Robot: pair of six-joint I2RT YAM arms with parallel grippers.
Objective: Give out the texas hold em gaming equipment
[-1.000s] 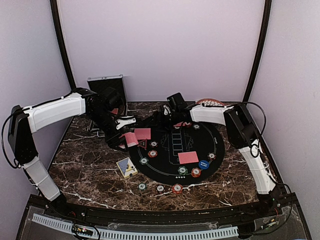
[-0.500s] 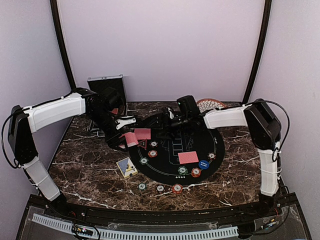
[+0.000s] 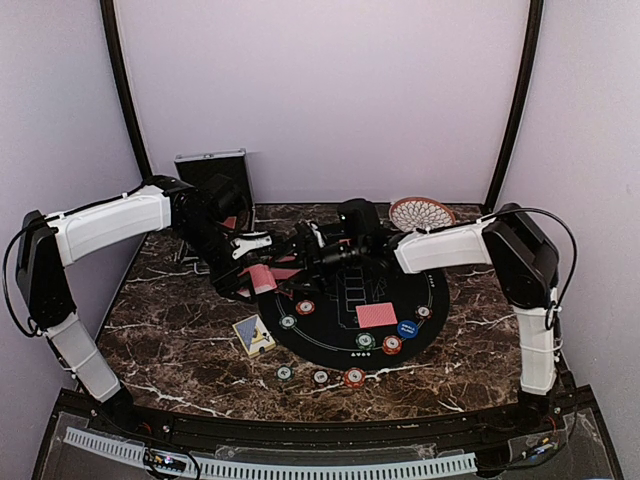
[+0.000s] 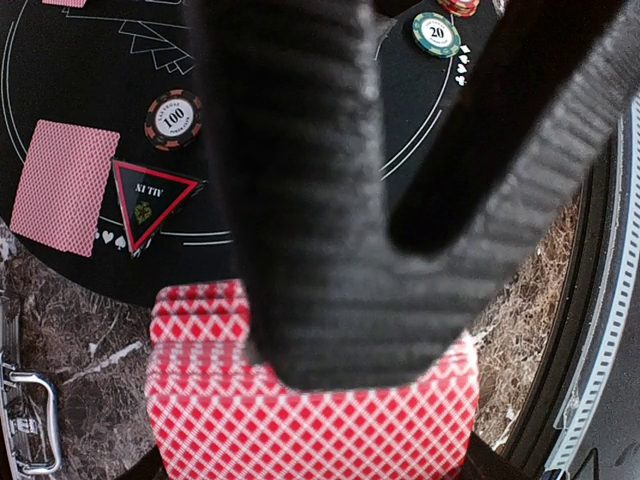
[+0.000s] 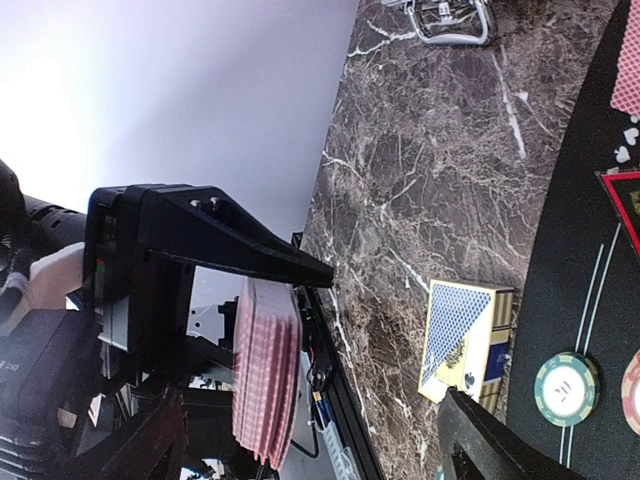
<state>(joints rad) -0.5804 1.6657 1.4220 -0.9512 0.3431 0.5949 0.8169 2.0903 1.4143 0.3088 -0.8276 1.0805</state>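
Note:
My left gripper [image 3: 252,281] [image 4: 315,466] is shut on a stack of red-backed playing cards [image 3: 262,277] [image 4: 300,425] [image 5: 266,378], held just off the left rim of the black round mat [image 3: 350,285]. My right gripper [image 3: 297,252] [image 5: 310,412] is open right at the stack, one finger [image 4: 300,200] across the top card's back, the other finger [image 4: 520,130] off to the side. Single cards [image 3: 376,315] [image 4: 64,186] lie on the mat by the red-edged triangle marker [image 4: 148,200]. Poker chips are scattered: red [image 3: 305,307], green [image 3: 288,322] [image 5: 566,388], blue [image 3: 407,328].
A blue-and-yellow card box [image 3: 254,335] [image 5: 466,338] lies on the marble left of the mat. The open silver case [image 3: 212,176] stands at the back left, the woven dish [image 3: 421,213] at the back right. More chips [image 3: 320,377] sit near the mat's front edge.
My right arm has swung left across the mat, bringing its open gripper up to the stack. The left arm and its stack have stayed put.

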